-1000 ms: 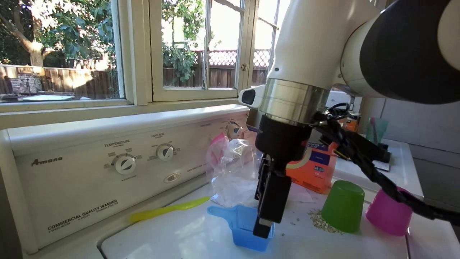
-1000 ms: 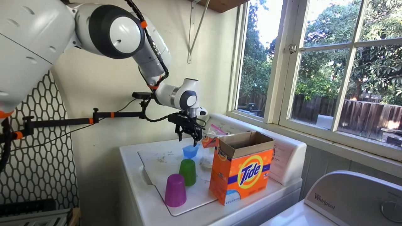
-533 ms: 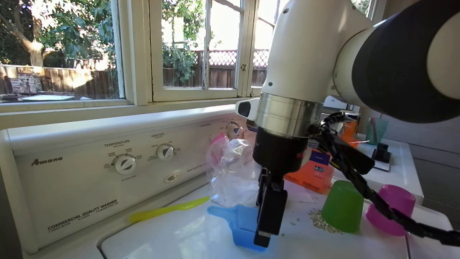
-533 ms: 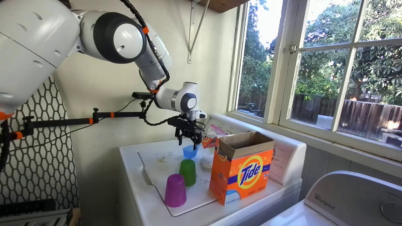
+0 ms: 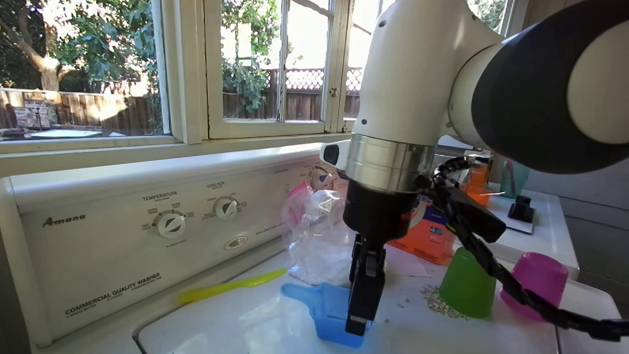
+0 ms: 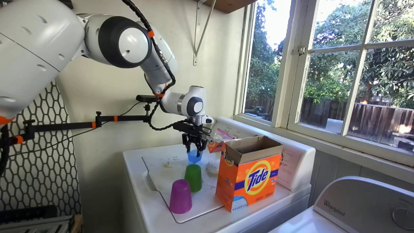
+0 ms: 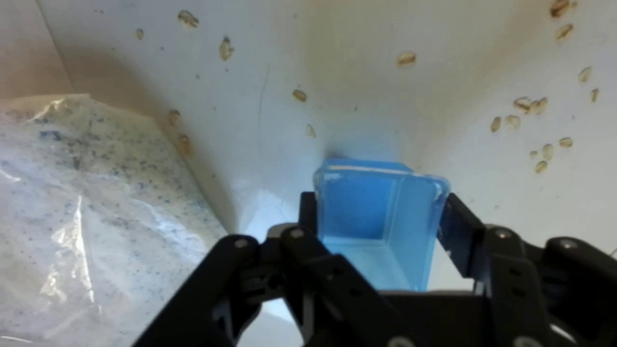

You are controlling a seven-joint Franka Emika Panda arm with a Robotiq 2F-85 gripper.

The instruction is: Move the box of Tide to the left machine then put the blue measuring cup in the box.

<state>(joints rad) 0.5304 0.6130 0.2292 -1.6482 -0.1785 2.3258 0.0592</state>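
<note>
The blue measuring cup (image 5: 334, 322) stands upright on the white lid of the left machine (image 5: 118, 255). It also shows in an exterior view (image 6: 194, 158) and in the wrist view (image 7: 359, 207). My gripper (image 7: 379, 202) points down with one finger on each side of the cup. Both fingers flank its walls near the rim in the wrist view, but it is not yet shut on the cup. In an exterior view the gripper (image 6: 193, 154) straddles the cup. The orange box of Tide (image 6: 247, 181) stands open-topped on the same machine; the arm partly hides the box (image 5: 432, 238) in an exterior view.
A clear bag of powder (image 5: 319, 241) lies beside the cup, with a yellow knife (image 5: 231, 287) near the panel. An upside-down green cup (image 6: 193, 178) and magenta cup (image 6: 181, 196) stand towards the box. Loose flakes (image 5: 442, 305) lie about. A Whirlpool machine (image 6: 365, 207) stands alongside.
My gripper has come down around the blue cup and its fingers are closing inward. The cup has shifted very slightly. The box and other cups have not moved.
</note>
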